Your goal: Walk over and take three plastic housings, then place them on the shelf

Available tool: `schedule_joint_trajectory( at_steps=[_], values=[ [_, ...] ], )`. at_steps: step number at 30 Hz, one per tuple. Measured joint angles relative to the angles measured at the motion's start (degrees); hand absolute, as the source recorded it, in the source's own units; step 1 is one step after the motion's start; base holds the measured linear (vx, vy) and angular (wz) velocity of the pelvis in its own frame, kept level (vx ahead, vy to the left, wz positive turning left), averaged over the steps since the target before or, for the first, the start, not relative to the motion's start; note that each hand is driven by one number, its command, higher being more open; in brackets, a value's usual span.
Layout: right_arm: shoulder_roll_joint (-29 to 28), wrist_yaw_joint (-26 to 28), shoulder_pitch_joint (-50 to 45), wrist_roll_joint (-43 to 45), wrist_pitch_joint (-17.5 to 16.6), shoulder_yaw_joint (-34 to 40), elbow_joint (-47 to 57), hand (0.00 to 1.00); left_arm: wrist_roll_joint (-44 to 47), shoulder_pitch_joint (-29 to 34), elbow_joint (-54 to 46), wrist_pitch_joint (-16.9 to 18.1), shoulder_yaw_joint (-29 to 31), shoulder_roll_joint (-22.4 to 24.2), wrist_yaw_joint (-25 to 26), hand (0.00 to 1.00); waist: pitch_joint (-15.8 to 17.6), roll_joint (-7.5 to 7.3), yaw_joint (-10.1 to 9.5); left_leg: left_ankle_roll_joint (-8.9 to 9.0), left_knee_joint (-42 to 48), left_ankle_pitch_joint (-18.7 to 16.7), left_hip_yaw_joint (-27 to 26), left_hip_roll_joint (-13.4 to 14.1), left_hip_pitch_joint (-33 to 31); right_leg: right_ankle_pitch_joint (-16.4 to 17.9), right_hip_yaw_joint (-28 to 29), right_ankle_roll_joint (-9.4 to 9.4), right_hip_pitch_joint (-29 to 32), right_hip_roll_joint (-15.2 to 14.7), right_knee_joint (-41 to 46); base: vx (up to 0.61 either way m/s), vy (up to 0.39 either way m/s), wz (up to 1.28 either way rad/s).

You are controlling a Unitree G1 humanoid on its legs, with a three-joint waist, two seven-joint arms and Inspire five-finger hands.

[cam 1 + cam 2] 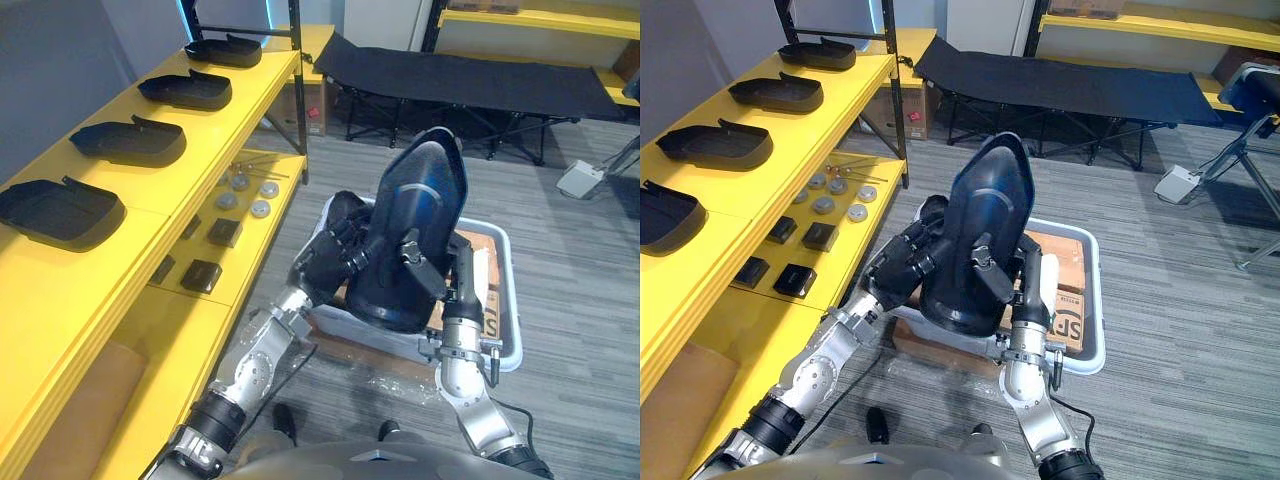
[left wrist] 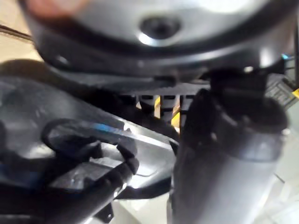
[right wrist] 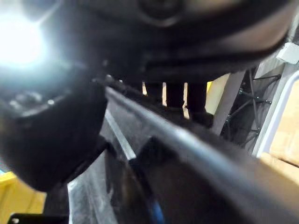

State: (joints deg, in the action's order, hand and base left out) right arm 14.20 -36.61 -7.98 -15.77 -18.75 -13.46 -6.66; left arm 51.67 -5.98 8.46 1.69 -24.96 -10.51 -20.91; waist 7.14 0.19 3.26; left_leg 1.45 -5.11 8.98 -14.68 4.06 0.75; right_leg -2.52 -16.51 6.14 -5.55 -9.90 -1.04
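A black plastic housing stands upright between my two hands above a white bin. My left hand curls round its left edge, and its thumb shows close up beside the housing. On the right side my right hand grips it, fingers hooked over the rim. Several more black housings lie in a row on the top board of the yellow shelf at the left, the nearest one close to me and the farthest at the far end.
The shelf's lower board carries small black blocks and round metal discs. The bin holds cardboard. A black folding cot stands behind, with another yellow shelf beyond it. Grey floor lies to the right.
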Motion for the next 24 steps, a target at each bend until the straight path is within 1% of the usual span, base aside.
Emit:
schedule_joint_trajectory(
  at_steps=[3,6,15,18,20,22,23,24],
  values=[
    [1.44,0.15,-0.04,0.53,0.74,0.00,-0.38,0.00,0.00,0.00,0.00,-0.56,-1.11,-1.26,-1.34,1.00,-0.09,0.15,0.07,0.00,0.00,0.00,-0.24,0.02,0.06,-0.09,0.25,0.03,0.06,0.03,-0.05,0.00,0.000,-0.04],
    [1.83,0.25,-0.04,0.55,0.91,0.01,-0.38,0.00,-0.02,-0.01,0.02,-0.64,-1.13,-1.32,-1.67,1.00,-0.16,0.27,0.07,0.00,0.00,0.00,-0.28,0.05,0.09,-0.13,0.29,0.01,0.05,0.07,-0.08,0.00,0.000,0.00],
    [1.86,2.20,-0.04,1.54,0.91,0.18,-0.39,0.00,-0.43,0.06,0.43,-0.57,-1.13,-1.88,-1.67,1.00,-0.46,0.75,0.01,0.02,0.00,-0.01,-0.28,0.00,0.08,-0.27,0.36,-0.01,0.06,0.07,-0.07,0.00,0.000,0.00],
    [1.93,2.96,-0.03,1.56,0.91,0.47,-0.38,0.00,-2.91,0.09,0.80,-0.67,-1.14,-1.99,-0.29,1.00,-0.58,0.95,0.00,0.03,0.00,-0.02,-0.27,0.01,0.08,-0.30,0.38,-0.02,0.06,0.08,-0.07,0.00,0.000,0.00],
    [2.10,4.30,0.08,1.50,0.89,0.53,-0.38,0.00,-3.90,0.21,1.64,-1.96,-1.17,-2.32,0.69,1.00,-0.68,1.11,0.03,0.03,0.00,-0.02,-0.28,0.01,0.09,-0.31,0.42,-0.03,0.06,0.08,-0.07,0.00,0.000,0.00],
    [3.18,7.07,0.31,1.14,0.57,-0.09,-0.45,0.00,-8.06,0.32,1.75,-4.31,-2.38,-3.03,2.04,1.00,-0.73,1.20,-0.02,0.03,0.00,-0.02,-0.28,0.01,0.06,-0.33,0.42,-0.03,0.07,0.08,-0.08,0.00,0.000,0.00],
    [3.91,8.78,0.84,0.24,0.11,-0.86,-0.35,0.00,-11.51,0.40,2.98,-6.21,-2.93,-3.20,3.77,1.00,-0.76,1.23,0.03,0.03,0.00,-0.02,-0.30,0.01,0.13,-0.33,0.48,-0.03,0.04,0.09,-0.08,0.00,0.000,0.00],
    [4.77,10.74,1.78,-0.23,-0.45,-1.24,-0.35,0.00,-14.19,0.48,4.54,-8.40,-3.86,-3.66,4.21,1.00,-0.76,1.23,0.04,0.04,0.00,-0.02,-0.30,0.05,0.13,-0.34,0.49,-0.04,0.06,0.13,-0.08,0.00,0.000,0.00]
  ],
)
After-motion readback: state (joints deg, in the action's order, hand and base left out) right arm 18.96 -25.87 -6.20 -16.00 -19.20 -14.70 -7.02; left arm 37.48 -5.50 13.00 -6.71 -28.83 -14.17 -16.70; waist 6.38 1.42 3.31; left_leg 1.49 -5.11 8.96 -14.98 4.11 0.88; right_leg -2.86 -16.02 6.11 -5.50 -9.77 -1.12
